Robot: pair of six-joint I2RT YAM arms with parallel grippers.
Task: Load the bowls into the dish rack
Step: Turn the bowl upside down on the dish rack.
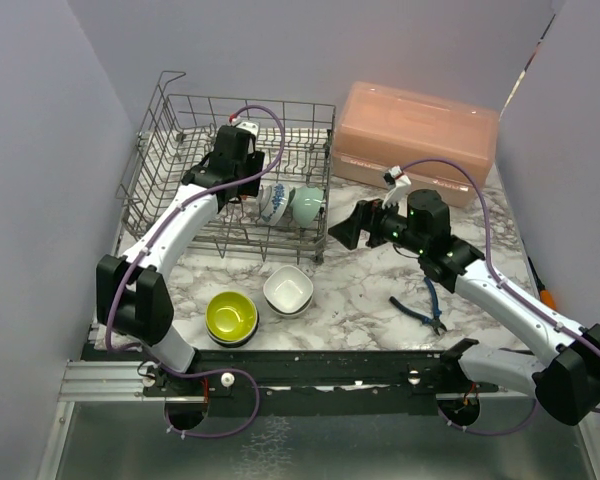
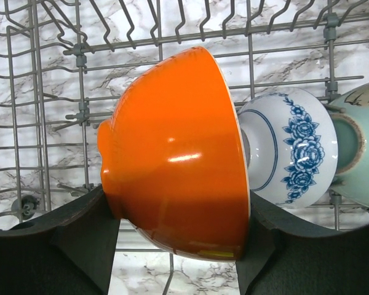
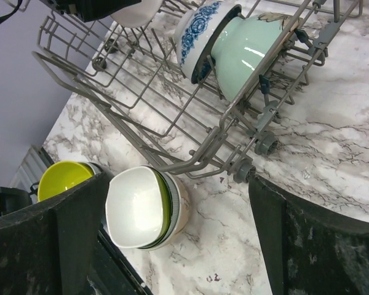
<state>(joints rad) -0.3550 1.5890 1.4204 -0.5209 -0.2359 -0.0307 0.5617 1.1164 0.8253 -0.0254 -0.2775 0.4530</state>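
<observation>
Grey wire dish rack (image 1: 170, 130), back left of marble table (image 1: 360, 290). Over its tines, left fingers (image 2: 80, 246) clamp orange bowl (image 2: 178, 153) on edge, rim just beside blue-flowered white bowl (image 2: 295, 147). Pale teal bowl (image 2: 363, 153) next right, both racked on edge. On table before rack: lime-yellow bowl (image 1: 231, 315), white bowl (image 1: 288, 289). Just right of rack, right fingers (image 3: 49, 246) spread wide, empty.

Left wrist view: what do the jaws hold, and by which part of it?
The orange bowl, turned on its side. One jaw presses low on its wall near the foot, the other presses on its rim.
</observation>
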